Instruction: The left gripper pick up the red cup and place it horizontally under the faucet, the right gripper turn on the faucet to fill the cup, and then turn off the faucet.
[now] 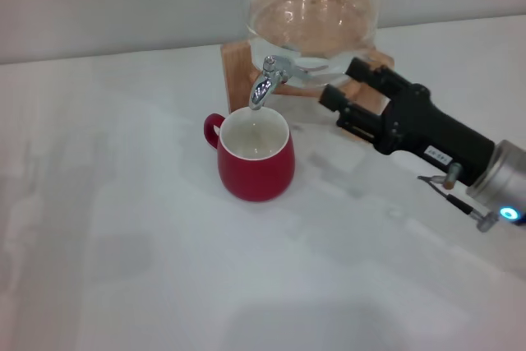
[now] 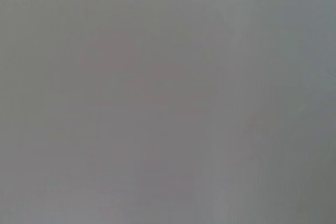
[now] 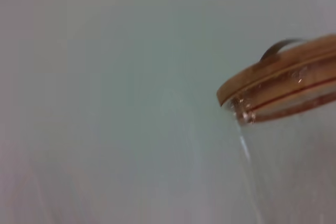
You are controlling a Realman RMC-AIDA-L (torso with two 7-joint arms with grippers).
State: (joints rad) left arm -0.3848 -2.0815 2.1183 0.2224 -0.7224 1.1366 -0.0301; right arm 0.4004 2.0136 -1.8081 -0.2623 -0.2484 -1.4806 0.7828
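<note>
In the head view, the red cup (image 1: 256, 159) stands upright on the white surface (image 1: 123, 244) a little above the centre of the frame, its white inside facing up and its small loop handle pointing to the left. The faucet (image 1: 265, 84) hangs directly over the cup's far rim, its chrome spout curving down toward the opening. The faucet is fitted to a glass water dispenser (image 1: 312, 18) at the top centre of the frame, which rests on a wooden stand (image 1: 234, 67). The right gripper (image 1: 345, 92) reaches in from the right edge, its black body slanting up and to the left from the silver arm with the blue-lit ring at the lower right. Its two fingers are spread apart and hold nothing; the fingertips sit just right of the faucet, in front of the stand, apart from the cup. The left gripper does not appear in this view.

The left wrist view shows only a plain grey field with nothing distinguishable.

The right wrist view shows, at the right side of the frame, the dispenser's wooden lid (image 3: 278, 77) tilted above the clear glass wall, against a pale background.
</note>
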